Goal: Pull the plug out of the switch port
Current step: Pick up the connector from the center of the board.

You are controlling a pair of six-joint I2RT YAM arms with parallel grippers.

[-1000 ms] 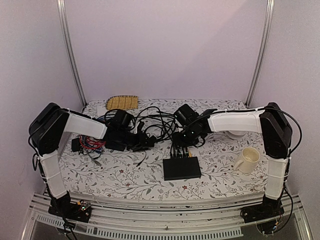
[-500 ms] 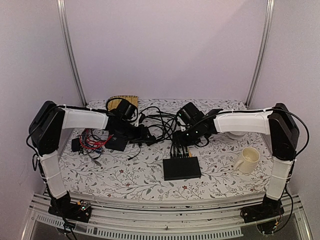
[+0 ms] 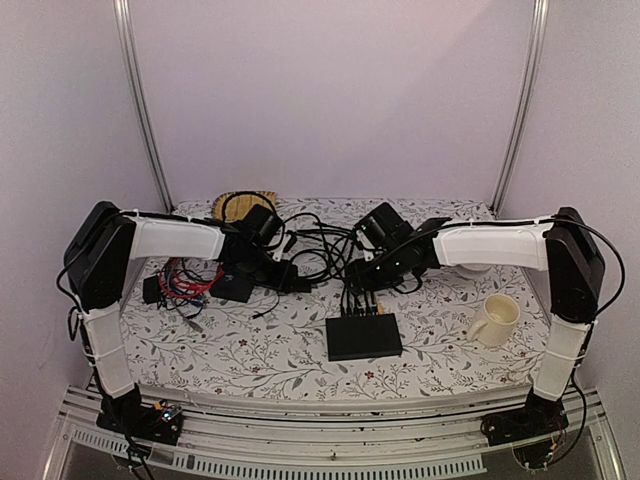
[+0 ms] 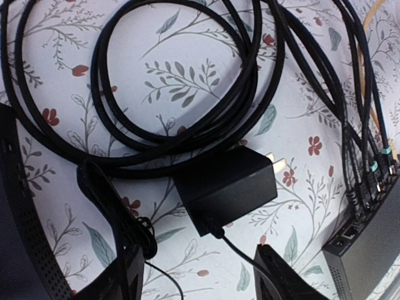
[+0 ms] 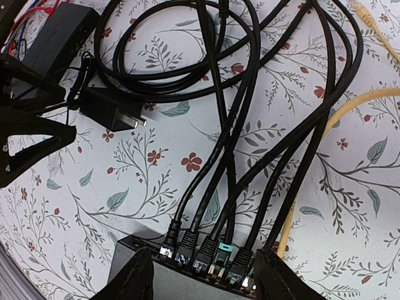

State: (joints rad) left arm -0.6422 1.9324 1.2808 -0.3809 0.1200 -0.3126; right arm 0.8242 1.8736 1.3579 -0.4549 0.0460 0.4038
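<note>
Plugs (image 5: 206, 253) in the switch (image 3: 364, 338) sit between the right gripper's (image 5: 201, 280) wide, empty jaws. The left gripper (image 4: 200, 272) also gapes empty.

- The table (image 3: 250, 350) has a white top with a flower pattern.
- A black switch (image 3: 364, 336) lies near the middle.
- A cream mug (image 3: 497, 318) stands at the right.
- Black cables (image 3: 315, 235) and a power adapter (image 4: 226, 187) lie farther back.
- A woven mat (image 3: 265, 200) lies far left.

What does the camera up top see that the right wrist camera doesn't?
Only the top view shows the cream mug and the woven mat. Only the right wrist view shows one plug's teal clip and the adapter's metal prongs. Both show the black switch, the black cables and the flowered tablecloth.
</note>
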